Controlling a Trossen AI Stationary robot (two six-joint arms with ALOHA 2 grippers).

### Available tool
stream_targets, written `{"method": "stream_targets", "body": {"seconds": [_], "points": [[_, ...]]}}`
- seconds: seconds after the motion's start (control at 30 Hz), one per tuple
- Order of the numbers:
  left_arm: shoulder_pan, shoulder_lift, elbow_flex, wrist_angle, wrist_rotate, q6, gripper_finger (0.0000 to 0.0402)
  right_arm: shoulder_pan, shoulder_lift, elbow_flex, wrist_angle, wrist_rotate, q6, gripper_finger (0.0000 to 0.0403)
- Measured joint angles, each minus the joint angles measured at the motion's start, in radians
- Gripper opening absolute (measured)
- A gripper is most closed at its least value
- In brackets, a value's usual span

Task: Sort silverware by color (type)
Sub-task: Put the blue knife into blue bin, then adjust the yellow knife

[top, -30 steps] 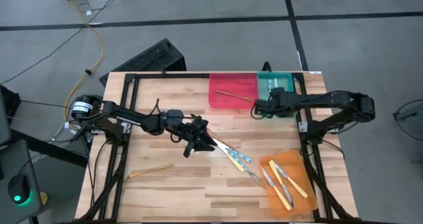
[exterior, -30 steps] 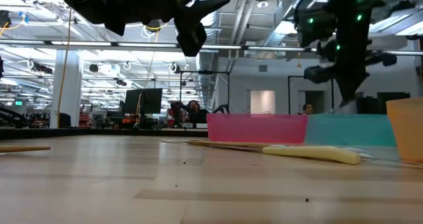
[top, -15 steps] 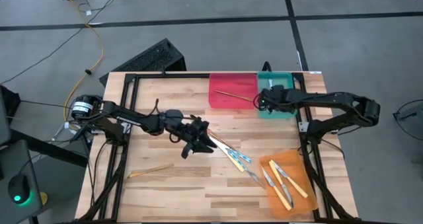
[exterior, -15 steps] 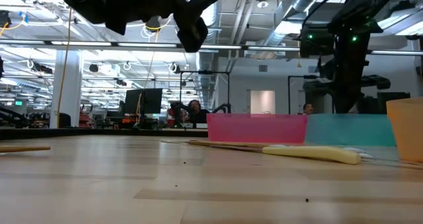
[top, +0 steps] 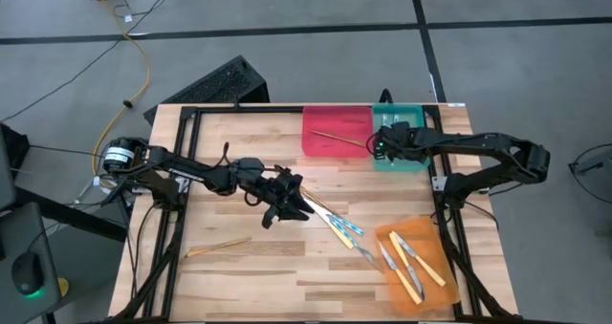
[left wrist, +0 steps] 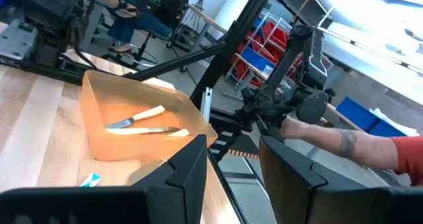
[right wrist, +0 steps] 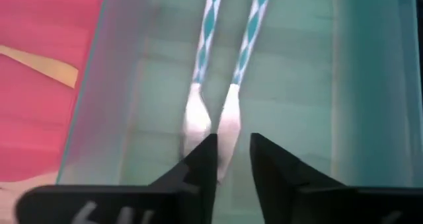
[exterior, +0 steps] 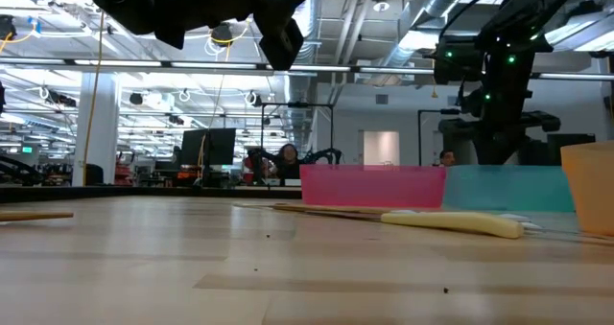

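My right gripper [top: 381, 144] hangs open inside the teal tray [right wrist: 99, 98] at the far right, fingers slanting down. Two blue-and-white-handled pieces [right wrist: 205, 26] lie side by side on the tray floor. The metal end [right wrist: 228, 121] of one lies just ahead of the gap between my fingertips [right wrist: 232, 148]. My left gripper [top: 287, 205] hovers open and level above the table's middle [left wrist: 232, 145], holding nothing. Beside it, a blue-handled and a yellow-handled piece [top: 339, 224] lie flat on the wood.
The red tray [top: 316, 123] holds one wooden stick [top: 337, 137]. The orange tray [top: 421, 230] at the near right holds yellow-handled knives [top: 411, 267]. A metal piece [top: 368, 255] lies next to it. Wooden sticks [top: 218, 248] lie near the left. A person's arm [left wrist: 344, 141] shows beyond the table.
My right gripper has sunk down into the teal tray, tipping further downward; in the low view it has dropped behind the tray wall. My left arm has kept still.
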Motion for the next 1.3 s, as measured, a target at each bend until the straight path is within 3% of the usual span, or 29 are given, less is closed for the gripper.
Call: {"method": "stream_targets", "body": {"seconds": [0.27,0.43,0.53,0.63,0.8,0.9,1.07,1.3], "points": [[-0.032,0.000,0.000,-0.002,0.147,-0.119,0.0122,0.031,-0.048,0.068,0.005,-0.095,-0.130,0.0166],[-0.112,0.000,0.000,-0.030,0.258,-0.007,0.0122,0.107,-0.114,0.160,0.003,-0.130,-0.223,0.0166],[-0.186,-0.001,0.001,-0.090,0.257,0.122,0.0121,0.182,-0.156,0.210,0.006,-0.168,-0.250,0.0163],[-0.253,-0.009,0.001,-0.275,0.124,0.311,0.0118,0.268,-0.189,0.246,0.004,-0.234,-0.252,0.0163],[-0.313,-0.017,0.040,-0.644,-0.316,0.546,0.0116,0.439,-0.222,0.268,0.016,-0.257,-0.165,0.0162],[-0.324,-0.017,0.062,-0.713,-0.514,0.627,0.0119,0.541,-0.223,0.268,0.058,-0.256,-0.125,0.0162],[-0.316,-0.017,0.071,-0.676,-0.564,0.769,0.0131,0.694,-0.196,0.268,0.162,-0.254,-0.110,0.0162],[-0.233,0.030,0.073,-0.594,-0.455,0.876,0.0162,0.844,-0.124,0.268,0.295,-0.252,-0.110,0.0162]]}}
